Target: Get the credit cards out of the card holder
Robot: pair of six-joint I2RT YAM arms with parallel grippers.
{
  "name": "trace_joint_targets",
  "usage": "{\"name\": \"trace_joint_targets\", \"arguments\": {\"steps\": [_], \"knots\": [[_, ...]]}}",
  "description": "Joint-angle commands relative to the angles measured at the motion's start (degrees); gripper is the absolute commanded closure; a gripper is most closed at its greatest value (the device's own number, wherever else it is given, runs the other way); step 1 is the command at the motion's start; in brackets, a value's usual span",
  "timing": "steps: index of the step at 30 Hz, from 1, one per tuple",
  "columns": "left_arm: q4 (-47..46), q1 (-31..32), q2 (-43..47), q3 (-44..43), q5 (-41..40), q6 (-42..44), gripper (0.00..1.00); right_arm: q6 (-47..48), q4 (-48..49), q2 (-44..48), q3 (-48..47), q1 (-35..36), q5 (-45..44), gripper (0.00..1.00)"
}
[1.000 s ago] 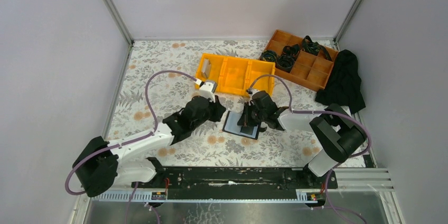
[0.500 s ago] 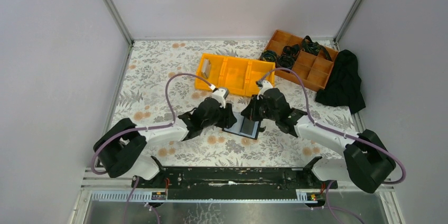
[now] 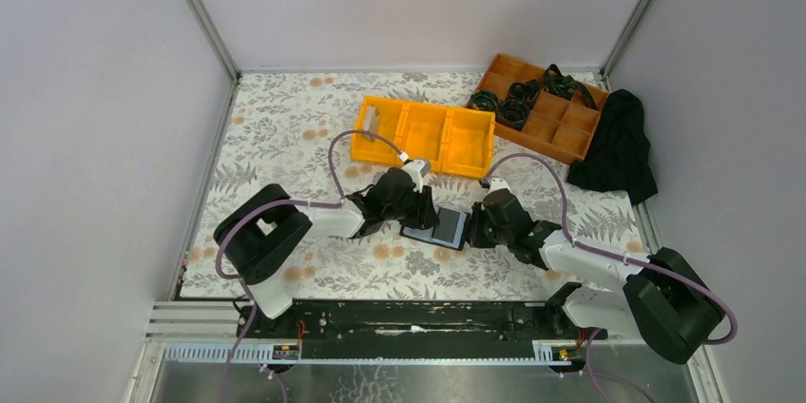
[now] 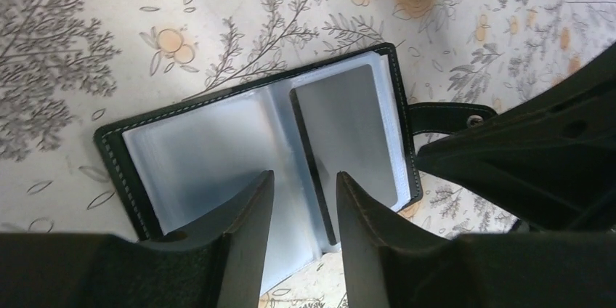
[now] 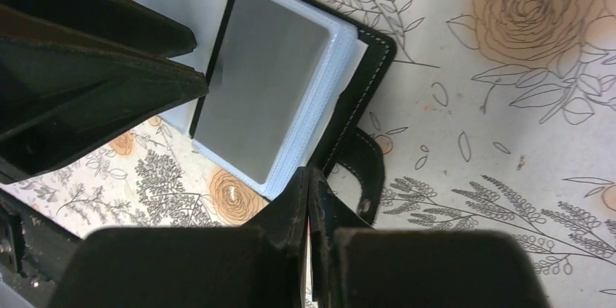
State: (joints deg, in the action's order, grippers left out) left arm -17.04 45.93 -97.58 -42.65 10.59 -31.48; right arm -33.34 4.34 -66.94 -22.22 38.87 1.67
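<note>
The card holder (image 4: 218,148) lies open on the floral table (image 3: 285,127). A grey credit card (image 4: 349,134) sits in its strap-side sleeve. The left gripper (image 4: 303,181) is above the fold, fingers partly apart. The right gripper (image 5: 309,177) is closed at the holder's edge.

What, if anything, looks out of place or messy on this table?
Nothing looks spilled or broken. The card holder lies open at a slant to the table edge, with one grey card in a sleeve. The black cloth sits in a crumpled heap at the far right.
</note>
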Motion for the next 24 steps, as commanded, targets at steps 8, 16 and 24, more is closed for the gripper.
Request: {"name": "trace_joint_targets", "arguments": {"steps": [8,16,24], "knots": [[-12.69,-1.19,-4.34,2.02,11.15,-7.32,0.61,1.78,3.16,-2.95,-2.47,-2.21,-1.85,0.97],[-24.81,-2.29,-8.26,3.59,21.84,-15.48,0.88,1.92,5.32,-6.76,-2.64,-2.92,-0.04,0.97],[-33.56,-2.82,-10.47,4.18,27.50,-21.02,0.90,1.53,7.36,-9.38,-2.74,-3.10,1.49,0.97]]}}
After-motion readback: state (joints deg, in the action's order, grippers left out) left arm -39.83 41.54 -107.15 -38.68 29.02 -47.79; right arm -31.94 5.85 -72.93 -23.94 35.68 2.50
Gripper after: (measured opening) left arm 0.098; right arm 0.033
